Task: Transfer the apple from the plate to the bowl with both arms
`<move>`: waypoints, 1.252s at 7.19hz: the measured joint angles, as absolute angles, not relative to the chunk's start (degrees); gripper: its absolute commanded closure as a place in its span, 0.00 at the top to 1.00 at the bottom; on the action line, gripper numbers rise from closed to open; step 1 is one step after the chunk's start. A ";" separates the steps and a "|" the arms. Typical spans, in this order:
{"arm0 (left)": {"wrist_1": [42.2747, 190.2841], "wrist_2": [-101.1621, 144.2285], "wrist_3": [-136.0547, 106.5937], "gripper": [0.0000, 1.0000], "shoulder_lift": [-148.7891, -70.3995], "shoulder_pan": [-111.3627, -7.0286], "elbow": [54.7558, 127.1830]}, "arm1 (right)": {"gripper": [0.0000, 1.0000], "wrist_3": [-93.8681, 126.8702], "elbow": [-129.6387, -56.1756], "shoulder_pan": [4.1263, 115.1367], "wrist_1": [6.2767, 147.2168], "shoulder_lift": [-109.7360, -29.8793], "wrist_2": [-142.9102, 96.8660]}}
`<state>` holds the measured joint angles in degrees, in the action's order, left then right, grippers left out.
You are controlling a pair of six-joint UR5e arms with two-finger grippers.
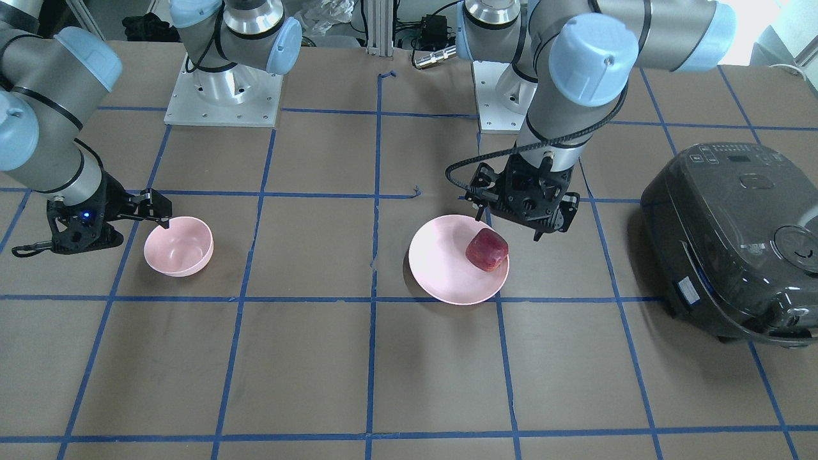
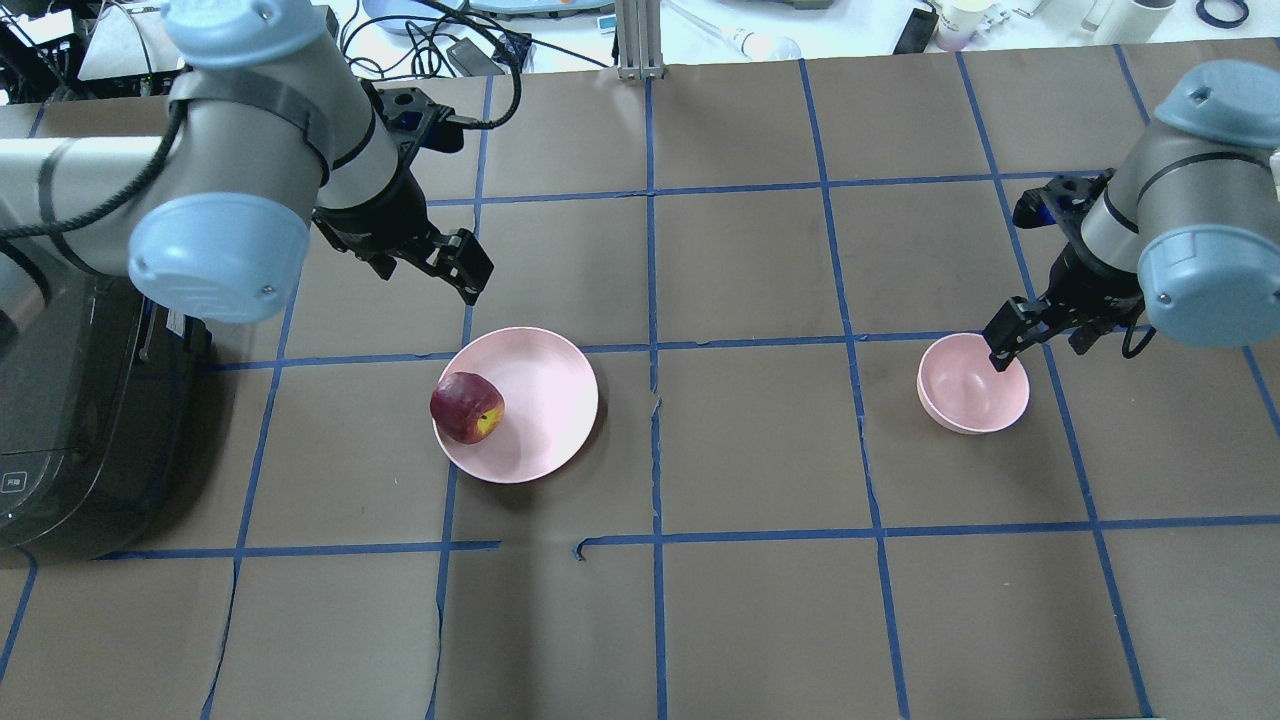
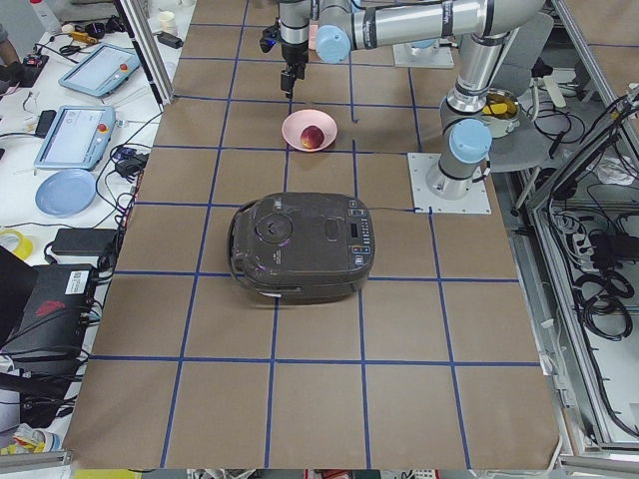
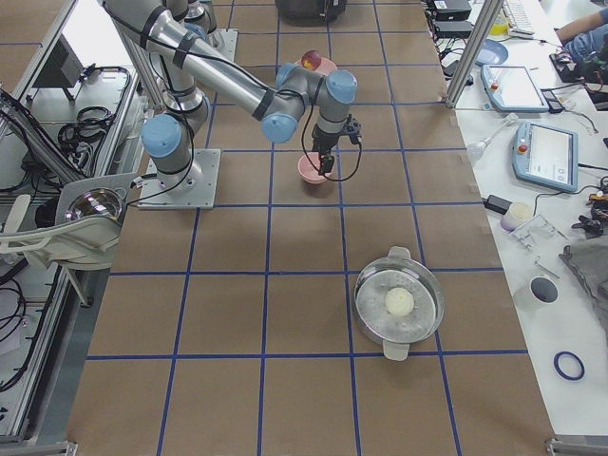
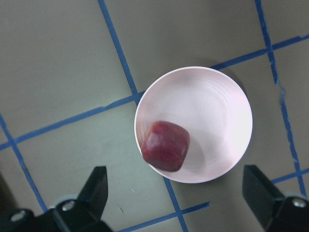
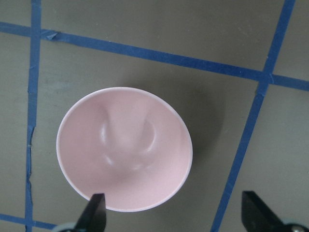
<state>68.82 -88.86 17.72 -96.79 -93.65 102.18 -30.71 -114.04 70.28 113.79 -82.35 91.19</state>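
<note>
The dark red apple lies on the flat pink plate, at the rim on the robot's left side. My left gripper hangs open above the plate. In its wrist view the apple and plate lie between and ahead of its fingers. The small pink bowl is empty. My right gripper is open above the bowl, one finger over the rim and the other outside it.
A dark rice cooker stands at the table's end on my left, near the plate. A steel pot with a white knob on its lid sits at the far right end. The arm bases are at the robot's edge.
</note>
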 measured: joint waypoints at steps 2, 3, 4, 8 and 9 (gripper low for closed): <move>58.52 -88.78 22.00 1.00 -99.77 -93.63 109.42 | 1.00 -30.99 -115.96 69.78 116.93 -79.88 90.39; 56.18 -88.77 25.34 1.00 -100.76 -93.56 111.30 | 0.99 -31.01 -116.17 69.74 117.52 -78.94 90.31; 55.33 -88.79 28.09 1.00 -101.46 -93.49 112.16 | 0.88 -31.00 -116.24 69.71 117.88 -78.10 90.28; 54.88 -86.85 30.01 1.00 -104.05 -93.35 112.18 | 0.20 -30.55 -116.34 69.70 118.21 -75.99 90.26; 54.85 -86.79 30.10 1.00 -104.29 -93.34 112.05 | 0.00 -30.54 -116.28 69.70 118.21 -75.79 90.28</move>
<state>54.85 -86.79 30.10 -104.29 -93.34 112.05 -30.54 -116.28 69.70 118.21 -75.79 90.28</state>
